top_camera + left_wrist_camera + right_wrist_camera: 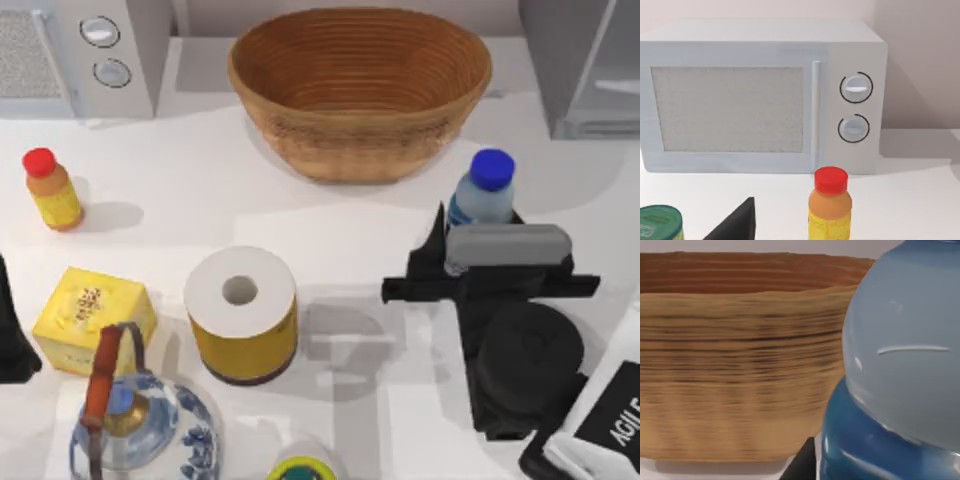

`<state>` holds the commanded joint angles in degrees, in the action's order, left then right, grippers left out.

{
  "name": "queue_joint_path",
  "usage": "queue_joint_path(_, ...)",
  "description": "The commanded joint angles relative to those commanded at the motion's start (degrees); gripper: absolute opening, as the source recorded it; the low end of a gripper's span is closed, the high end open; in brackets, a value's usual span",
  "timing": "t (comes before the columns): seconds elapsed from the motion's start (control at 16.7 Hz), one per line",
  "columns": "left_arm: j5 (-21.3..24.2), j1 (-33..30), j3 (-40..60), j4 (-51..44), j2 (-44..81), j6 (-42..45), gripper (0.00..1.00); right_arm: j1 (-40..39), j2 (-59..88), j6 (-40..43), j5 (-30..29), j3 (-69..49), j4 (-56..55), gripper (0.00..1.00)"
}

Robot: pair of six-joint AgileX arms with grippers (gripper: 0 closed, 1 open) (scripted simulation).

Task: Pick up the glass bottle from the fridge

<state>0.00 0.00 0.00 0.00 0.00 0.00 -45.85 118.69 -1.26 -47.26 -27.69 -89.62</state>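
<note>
right gripper (470,225) at bottle (482,190), beside basket (360,90), right of table | jaws' state: cannot tell | left arm parked at left edge

Count on the desk (180,190): two bottles, one glass bottle (482,195) with a blue cap and one yellow-orange bottle (53,190) with a red cap. One woven basket (360,90). One white microwave (85,55) carrying two round knobs. One fridge (585,65). One paper roll (242,315). One yellow box (93,318). One blue-and-white teapot (145,430). One green-lidded can (660,222).
</note>
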Motion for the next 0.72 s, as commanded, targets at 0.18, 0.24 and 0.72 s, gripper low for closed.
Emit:
queue_joint_path(0.18, 0.00, 0.00, 0.00, 0.00, 0.00, 0.00, 1.00, 0.00, 0.00, 0.00, 0.00, 0.00, 0.00, 0.68)
queue_joint_path(0.24, 0.00, 0.00, 0.00, 0.00, 0.00, 0.00, 1.00, 0.00, 0.00, 0.00, 0.00, 0.00, 0.00, 0.75)
queue_joint_path(0.72, 0.00, 0.00, 0.00, 0.00, 0.00, 0.00, 1.00, 0.00, 0.00, 0.00, 0.00, 0.00, 0.00, 1.00)
